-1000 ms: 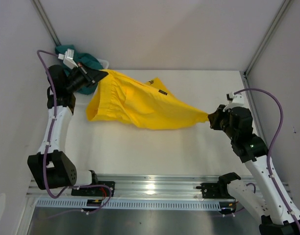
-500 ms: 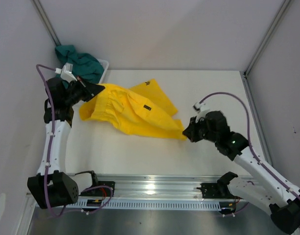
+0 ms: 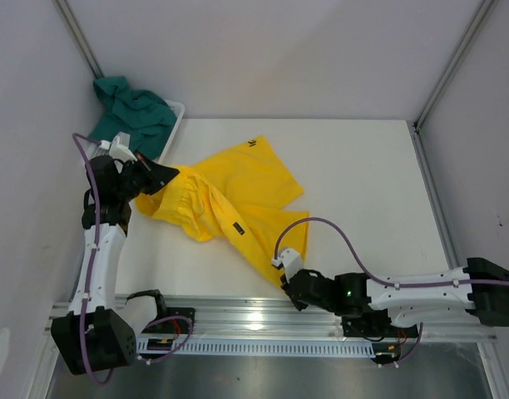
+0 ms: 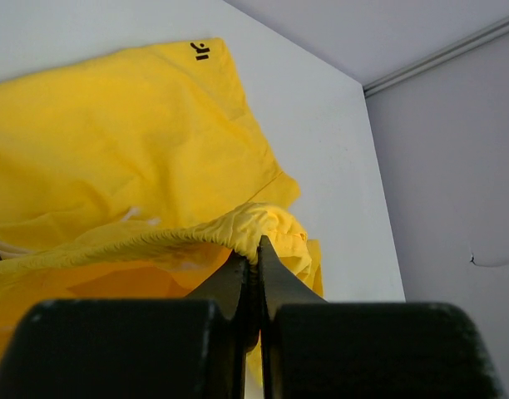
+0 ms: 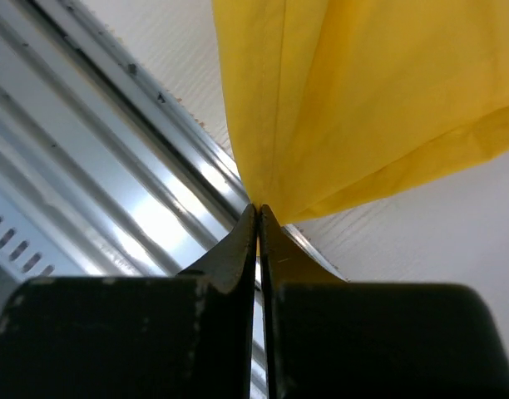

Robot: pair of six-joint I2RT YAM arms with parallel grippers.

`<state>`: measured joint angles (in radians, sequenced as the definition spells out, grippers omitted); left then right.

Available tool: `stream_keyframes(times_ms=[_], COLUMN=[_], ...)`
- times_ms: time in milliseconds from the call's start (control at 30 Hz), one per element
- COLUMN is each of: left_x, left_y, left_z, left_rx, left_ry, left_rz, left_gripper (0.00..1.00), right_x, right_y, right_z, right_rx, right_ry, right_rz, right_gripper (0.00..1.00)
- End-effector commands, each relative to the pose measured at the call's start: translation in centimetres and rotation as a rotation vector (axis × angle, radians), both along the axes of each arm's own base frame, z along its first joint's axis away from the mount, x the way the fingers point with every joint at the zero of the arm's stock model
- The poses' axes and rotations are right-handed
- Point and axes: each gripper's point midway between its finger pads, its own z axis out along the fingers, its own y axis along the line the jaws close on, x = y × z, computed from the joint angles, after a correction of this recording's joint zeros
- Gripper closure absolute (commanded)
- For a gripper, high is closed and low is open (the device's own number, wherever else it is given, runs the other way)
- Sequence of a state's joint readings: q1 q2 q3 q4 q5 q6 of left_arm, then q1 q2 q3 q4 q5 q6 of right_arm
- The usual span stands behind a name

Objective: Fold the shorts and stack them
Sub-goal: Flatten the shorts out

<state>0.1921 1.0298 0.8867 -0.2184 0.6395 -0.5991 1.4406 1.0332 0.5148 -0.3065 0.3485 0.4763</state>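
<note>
the yellow shorts (image 3: pixel 238 187) are sprawled over the left-middle of the worktop (image 3: pixel 363 183). one leg lies flat toward the far side and the rest is twisted into a ridge running from far left down to near centre. the dark teal shorts (image 3: pixel 134 108) sit heaped in the white basket (image 3: pixel 175 116) at the far left corner, with neither claw on them.

the left claw (image 3: pixel 159 176) is clamped on the bunched waistband at the left end. the right claw (image 3: pixel 289 283) is clamped on a thin hem corner right at the near edge, just beside the metal rail (image 3: pixel 238 314).

what worries me:
- that right-hand pinch is only a sliver of fabric, so any tug across the worktop could pull it free and drop the corner
- it's so close to the rail that the cloth could drag over it and snag, or slide off the near edge
- the fabric between the two claws is twisted, so if it gets laid down like this the fold will probably come out lopsided with a leg trapped underneath
- the waistband is gathered, not flat, so it may bunch up instead of spreading
</note>
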Motion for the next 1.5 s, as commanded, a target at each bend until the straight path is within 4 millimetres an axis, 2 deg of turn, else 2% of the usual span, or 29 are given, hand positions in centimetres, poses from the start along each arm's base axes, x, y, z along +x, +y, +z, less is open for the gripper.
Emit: stream_keyframes(times_ms=[0, 100, 133, 200, 300, 333, 367, 633, 933, 1267, 1367, 1467], left_x=[-0.6, -1.2, -1.3, -1.4, -1.5, -1.5, -1.5, -1.4, -1.5, -1.5, -1.5, -1.5], left_y=[0.0, -0.2, -0.3, -0.3, -0.3, -0.3, -0.3, -0.4, -0.5, -0.5, -0.5, -0.5], left_z=[2.0, 1.3, 1.1, 1.1, 1.1, 1.1, 1.0, 0.9, 1.2, 1.1, 1.1, 0.9], left_rx=[0.033, 0.031, 0.028, 0.031, 0.038, 0.039, 0.039, 0.034, 0.031, 0.032, 0.033, 0.030], left_ry=[-0.125, -0.128, -0.126, -0.130, -0.130, -0.132, -0.131, -0.130, -0.135, -0.135, -0.133, -0.130], left_rz=[-0.016, -0.020, -0.024, -0.025, -0.027, -0.028, -0.029, -0.036, -0.039, -0.043, -0.041, -0.044], left_gripper=[1.00, 1.00, 1.00, 1.00, 1.00, 1.00, 1.00, 1.00, 1.00, 1.00, 1.00, 1.00], right_x=[1.4, 1.3, 1.3, 1.1, 0.8, 0.6, 0.5, 1.0, 2.4, 2.7, 2.8, 3.1], right_y=[0.6, 1.0, 1.0, 1.7, 2.5, 2.6, 3.1, 3.1, 1.9, 1.0, 0.9, 0.7], right_z=[-0.2, -0.4, -1.3, -1.4, -2.3, -2.5, -2.4, -2.0, -2.3, -4.3, -4.6, -4.7], right_rx=[-0.013, -0.065, -0.102, -0.116, -0.130, -0.132, -0.112, -0.107, -0.138, -0.201, -0.214, -0.229], right_ry=[-0.136, -0.193, -0.201, -0.215, -0.206, -0.201, -0.196, -0.205, -0.206, -0.194, -0.195, -0.193], right_rz=[-0.119, -0.138, -0.148, -0.136, -0.117, -0.101, -0.098, -0.118, -0.192, -0.205, -0.207, -0.226], right_gripper=[1.00, 0.99, 0.99, 0.95, 0.80, 0.69, 0.65, 0.41, 0.40, 0.43, 0.46, 0.61])
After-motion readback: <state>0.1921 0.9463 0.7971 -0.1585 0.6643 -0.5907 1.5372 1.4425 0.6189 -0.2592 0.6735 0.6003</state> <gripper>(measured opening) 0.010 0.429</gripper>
